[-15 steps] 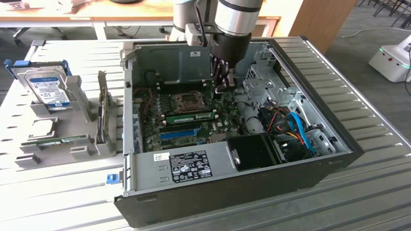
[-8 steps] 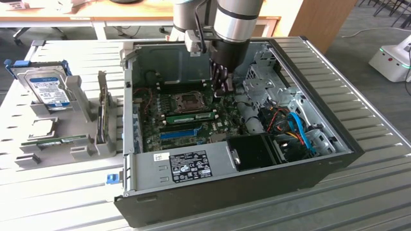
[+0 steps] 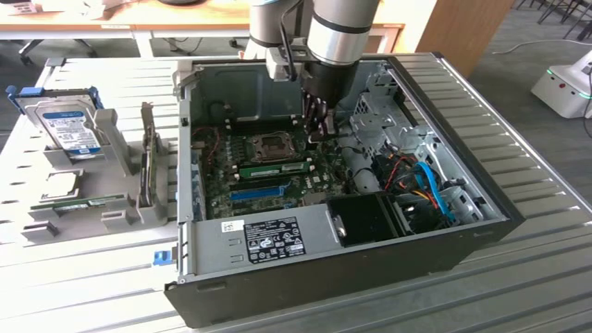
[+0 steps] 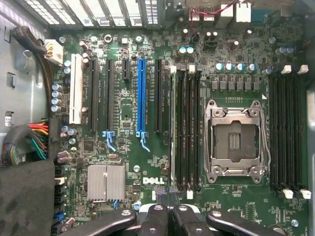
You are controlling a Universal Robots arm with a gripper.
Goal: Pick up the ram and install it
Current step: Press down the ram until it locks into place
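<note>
A green ram stick (image 3: 277, 168) stands in a memory slot on the motherboard (image 3: 236, 182), beside the CPU socket (image 3: 274, 145). In the wrist view it appears edge-on as a thin pale strip (image 4: 172, 128) in the slot nearest the blue connector side. My gripper (image 3: 317, 132) hangs inside the open computer case (image 3: 407, 236), a little above one end of that stick. Its black fingers (image 4: 157, 216) are pressed together, and nothing shows between them. My gripper (image 4: 169, 199) is shut and apart from the stick.
On the exterior view's left, a grey rack (image 3: 111, 215) holds another green stick (image 3: 79, 203), a hard drive with a blue label (image 3: 72, 128) and an upright dark card (image 3: 148, 166). Case walls, a drive cage (image 3: 379, 111) and blue cables (image 3: 430, 184) surround the arm.
</note>
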